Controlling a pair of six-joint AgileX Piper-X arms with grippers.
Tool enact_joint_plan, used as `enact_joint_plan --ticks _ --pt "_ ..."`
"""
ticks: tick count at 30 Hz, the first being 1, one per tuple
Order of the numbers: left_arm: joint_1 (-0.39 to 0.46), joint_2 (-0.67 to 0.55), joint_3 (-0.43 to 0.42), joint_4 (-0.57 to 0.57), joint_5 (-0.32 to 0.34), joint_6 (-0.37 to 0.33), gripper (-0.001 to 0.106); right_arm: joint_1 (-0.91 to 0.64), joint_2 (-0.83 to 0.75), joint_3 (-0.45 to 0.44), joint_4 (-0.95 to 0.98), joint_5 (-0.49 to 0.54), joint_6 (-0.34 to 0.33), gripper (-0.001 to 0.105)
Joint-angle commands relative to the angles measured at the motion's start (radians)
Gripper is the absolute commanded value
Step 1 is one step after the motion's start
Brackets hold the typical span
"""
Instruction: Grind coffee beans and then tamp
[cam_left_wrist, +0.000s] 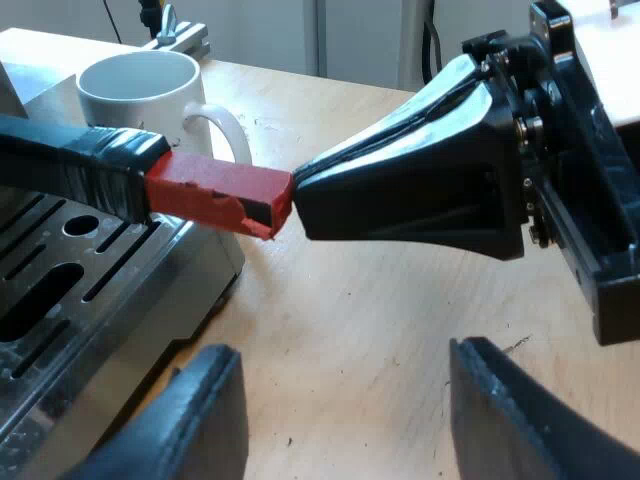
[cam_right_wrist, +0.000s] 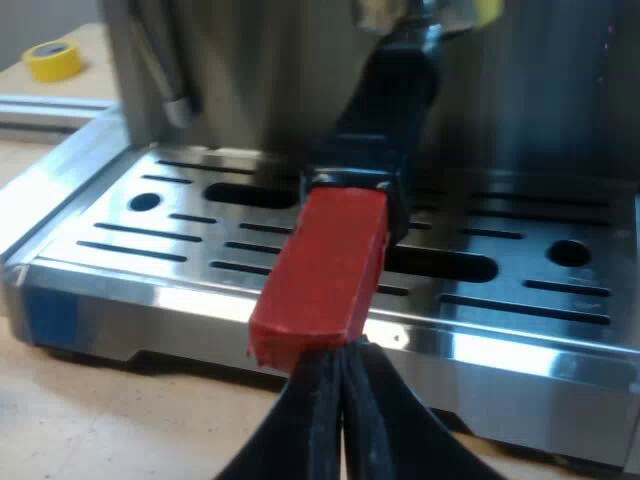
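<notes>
Now, dark handle (cam_right_wrist: 388, 95), blocky red end (cam_right_wrist: 325, 265), right claw (cam_right_wrist: 338, 365) touching.

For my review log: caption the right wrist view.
Right gripper, jaws shut, at the handle's red end above the espresso machine's drip tray.

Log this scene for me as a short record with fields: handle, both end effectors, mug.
handle: locked into espresso machine front, red end out over drip tray
right end effector: shut, tips against red end
left end effector: open, holding nothing, over table
mug: white, upright, on table by machine
</notes>
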Motion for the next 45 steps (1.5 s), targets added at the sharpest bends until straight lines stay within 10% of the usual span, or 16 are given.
enact_joint_plan --ticks 1,20,33,40,45 --pt "-0.001 0.003 -0.003 -0.016 0.014 -0.024 0.048 -0.015 -0.002 -0.004 -0.014 0.044 -0.004 0.004" --pt "-0.001 0.003 -0.003 -0.023 0.014 -0.029 0.048 -0.007 0.004 -0.004 -0.005 0.04 -0.004 0.004" --pt "-0.001 -0.089 -0.003 -0.018 0.014 -0.029 0.049 0.149 -0.072 -0.004 0.207 0.126 0.133 0.004" --pt "-0.001 -0.203 -0.003 0.04 0.007 -0.029 0.058 0.152 -0.214 -0.079 0.446 0.149 0.133 0.045" --pt "-0.001 -0.235 -0.003 0.063 0.007 -0.029 0.058 0.149 -0.225 -0.167 0.588 0.146 0.162 0.052"
